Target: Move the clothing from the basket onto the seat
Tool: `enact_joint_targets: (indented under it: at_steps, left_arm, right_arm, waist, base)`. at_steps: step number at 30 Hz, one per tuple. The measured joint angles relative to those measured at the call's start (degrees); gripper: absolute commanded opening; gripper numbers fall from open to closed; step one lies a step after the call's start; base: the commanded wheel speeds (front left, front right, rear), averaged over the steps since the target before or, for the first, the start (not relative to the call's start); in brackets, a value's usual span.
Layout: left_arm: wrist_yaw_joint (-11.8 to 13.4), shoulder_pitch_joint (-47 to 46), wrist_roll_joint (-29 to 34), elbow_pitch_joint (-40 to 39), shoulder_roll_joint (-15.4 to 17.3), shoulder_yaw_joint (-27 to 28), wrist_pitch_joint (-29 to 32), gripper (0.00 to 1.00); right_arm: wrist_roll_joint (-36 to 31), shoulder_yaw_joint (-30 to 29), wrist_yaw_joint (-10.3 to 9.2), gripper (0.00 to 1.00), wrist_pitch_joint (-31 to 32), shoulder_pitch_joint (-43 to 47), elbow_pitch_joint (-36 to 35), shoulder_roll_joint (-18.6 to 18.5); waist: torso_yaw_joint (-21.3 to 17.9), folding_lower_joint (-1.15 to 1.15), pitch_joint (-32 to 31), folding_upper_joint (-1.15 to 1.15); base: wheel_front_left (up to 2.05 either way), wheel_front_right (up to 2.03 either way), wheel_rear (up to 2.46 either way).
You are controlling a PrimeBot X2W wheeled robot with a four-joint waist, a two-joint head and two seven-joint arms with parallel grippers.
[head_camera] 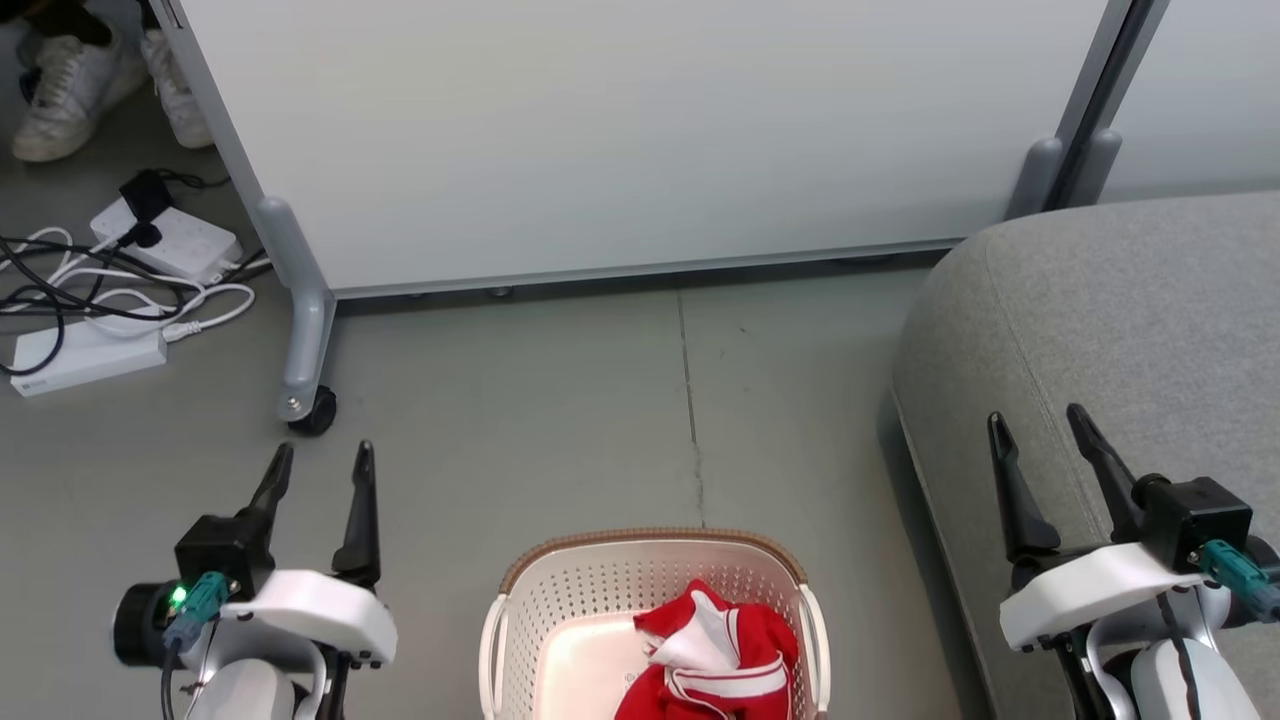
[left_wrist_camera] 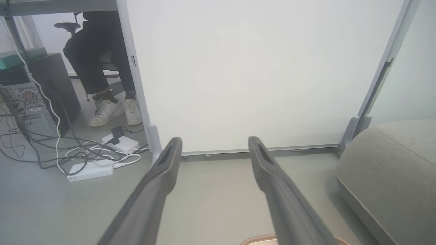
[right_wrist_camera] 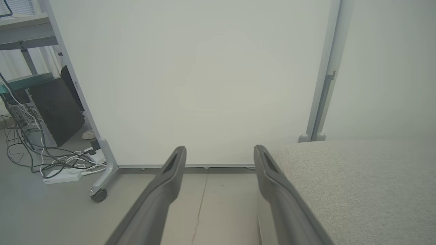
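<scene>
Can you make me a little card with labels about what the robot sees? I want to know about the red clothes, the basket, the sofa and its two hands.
basket: white with a brown rim, low in the middle of the head view
clothing: red with white stripes, bunched in the basket's right part
seat: grey, to the right of the basket
left gripper: open, empty, left of the basket
right gripper: open, empty, seen against the seat
job so far: clothing not yet moved
</scene>
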Motion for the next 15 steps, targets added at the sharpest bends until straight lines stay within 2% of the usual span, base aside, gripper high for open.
enact_joint_targets:
  at_steps: [6,15]
  left_arm:
    - [-0.3,-2.8,0.2,-1.3,-0.6,-1.4,-0.1,1.0]
    - [-2.7,-9.8,1.8,1.3,-2.7,-6.1,-0.2,1.0]
  right_arm:
    - [0.4,0.1,0.0,1.0,0.5,-2.1,-1.8,0.0]
    - [1.1,1.4,0.0,1.0,0.4,-7.2,-5.4,0.0]
  waist:
    - [-0.8,0.0,3.6,0.0]
    - [-3.8,0.0,12.7,0.0]
  base:
    - [0.0,0.0,0.0]
    - [0.0,0.0,0.0]
